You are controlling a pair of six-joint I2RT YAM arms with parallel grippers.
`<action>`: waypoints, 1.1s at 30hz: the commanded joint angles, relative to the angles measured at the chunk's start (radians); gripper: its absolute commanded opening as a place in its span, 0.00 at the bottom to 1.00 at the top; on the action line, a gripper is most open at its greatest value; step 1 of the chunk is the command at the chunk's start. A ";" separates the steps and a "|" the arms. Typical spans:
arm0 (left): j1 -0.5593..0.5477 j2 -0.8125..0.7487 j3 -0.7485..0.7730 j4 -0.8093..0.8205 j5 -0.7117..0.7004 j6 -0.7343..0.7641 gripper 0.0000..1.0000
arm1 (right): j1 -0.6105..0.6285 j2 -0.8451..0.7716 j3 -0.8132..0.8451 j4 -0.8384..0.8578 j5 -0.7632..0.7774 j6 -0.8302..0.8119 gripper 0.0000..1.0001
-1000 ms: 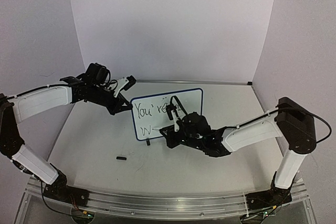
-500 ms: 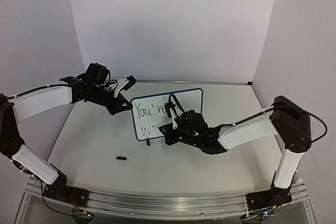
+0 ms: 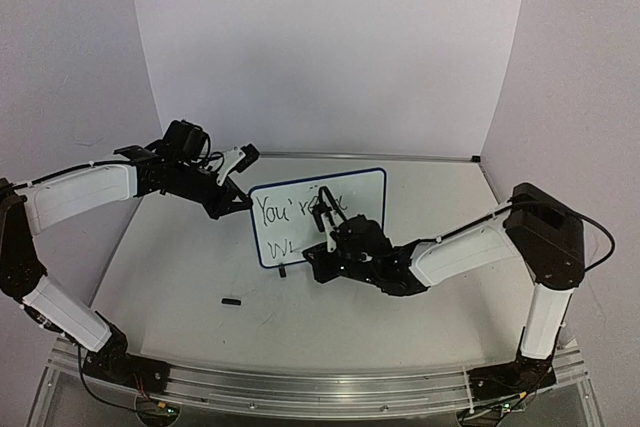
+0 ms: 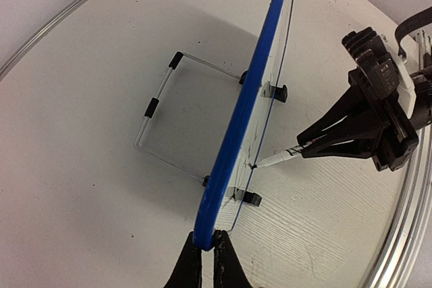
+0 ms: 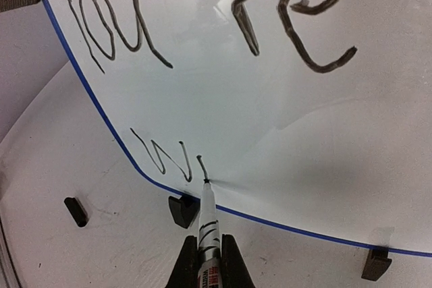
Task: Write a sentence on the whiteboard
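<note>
The whiteboard [image 3: 340, 202] stands upright mid-table on two black feet, blue-framed. The sentence [image 5: 202, 52] reads "You're" on the top row, with a "W" and a short stroke [image 5: 200, 168] on the lower row. My left gripper [image 4: 204, 255] is shut on the board's blue edge [image 4: 250, 92], at its left end [image 3: 245, 202]. My right gripper [image 5: 206, 261] is shut on the black-and-white marker pen [image 5: 208, 217]. The pen's tip touches the board at the foot of that stroke, near the bottom frame. In the left wrist view the pen [image 4: 280, 158] meets the board's face.
A small black marker cap [image 3: 231, 300] lies on the table in front of the board and shows in the right wrist view [image 5: 75, 211]. The board's wire stand [image 4: 162, 112] sits behind it. A metal rail [image 3: 310, 387] runs along the near table edge.
The right gripper has shifted left along the board's lower row. A new short stroke has appeared after the "W". The left arm has not moved.
</note>
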 commanded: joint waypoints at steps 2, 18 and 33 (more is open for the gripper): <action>0.001 0.031 -0.002 -0.053 -0.098 0.029 0.00 | -0.009 0.044 0.005 -0.003 0.012 0.028 0.00; 0.001 0.024 -0.001 -0.052 -0.098 0.029 0.00 | -0.007 -0.111 -0.047 0.084 -0.052 -0.025 0.00; 0.001 0.027 -0.002 -0.054 -0.097 0.029 0.00 | -0.008 -0.056 0.021 0.078 -0.002 -0.042 0.00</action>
